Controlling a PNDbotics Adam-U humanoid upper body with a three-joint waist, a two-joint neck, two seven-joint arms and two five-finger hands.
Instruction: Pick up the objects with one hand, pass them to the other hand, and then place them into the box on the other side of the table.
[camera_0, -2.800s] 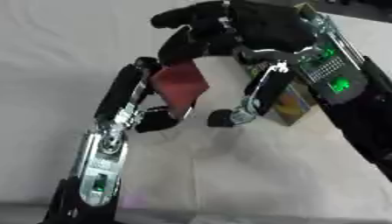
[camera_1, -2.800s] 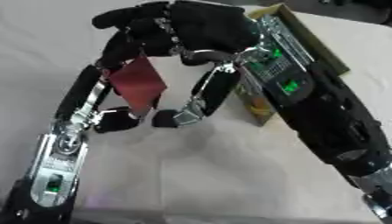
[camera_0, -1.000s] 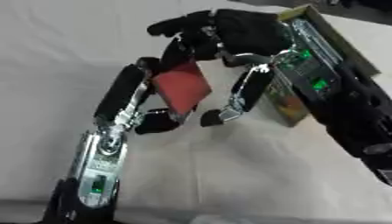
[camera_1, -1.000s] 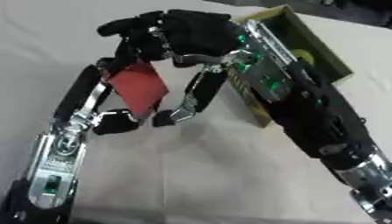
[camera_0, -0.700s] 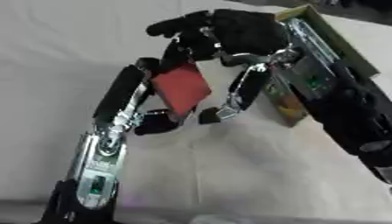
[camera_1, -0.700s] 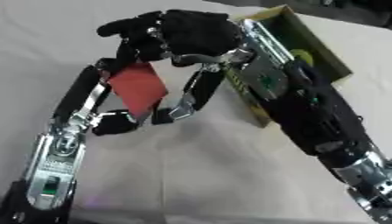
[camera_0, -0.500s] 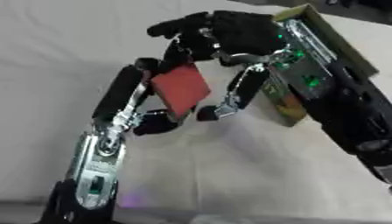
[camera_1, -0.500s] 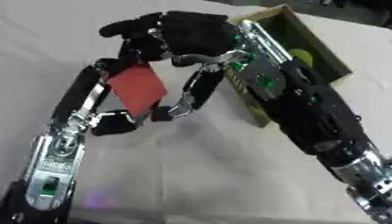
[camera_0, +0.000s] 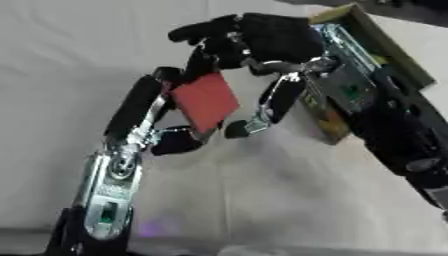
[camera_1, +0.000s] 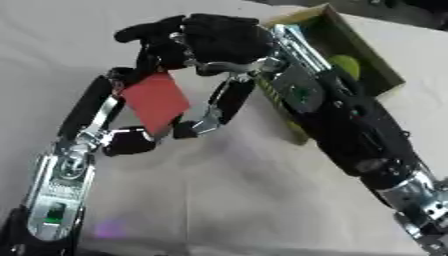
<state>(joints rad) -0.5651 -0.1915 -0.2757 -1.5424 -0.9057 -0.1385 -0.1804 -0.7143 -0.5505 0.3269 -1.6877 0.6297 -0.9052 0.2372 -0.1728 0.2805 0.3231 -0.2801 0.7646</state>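
Fingers of left hand (camera_0: 166, 125) pinching one red block (camera_0: 204, 101), right hand (camera_0: 254, 40) curled onto its top edge, one box (camera_1: 367, 60) holding one yellow-green object (camera_1: 346, 65), pale worktop (camera_0: 262, 200).

Matt red block (camera_0: 205, 100), white tablecloth (camera_0: 70, 55)

Looks like a robot test bench or lab setup, not a home. Work surface is a table (camera_1: 219, 200) covered with a plain white cloth, creased, nothing domestic on it. Only prop on it is an olive-yellow box (camera_1: 372, 65) at the far right, with something yellow-green (camera_1: 346, 64) inside. Exposed electronics on both arms, green circuit board (camera_0: 350, 90) and bare metal links, no covers. Dark strip of background at the top edge; cannot tell what is there.
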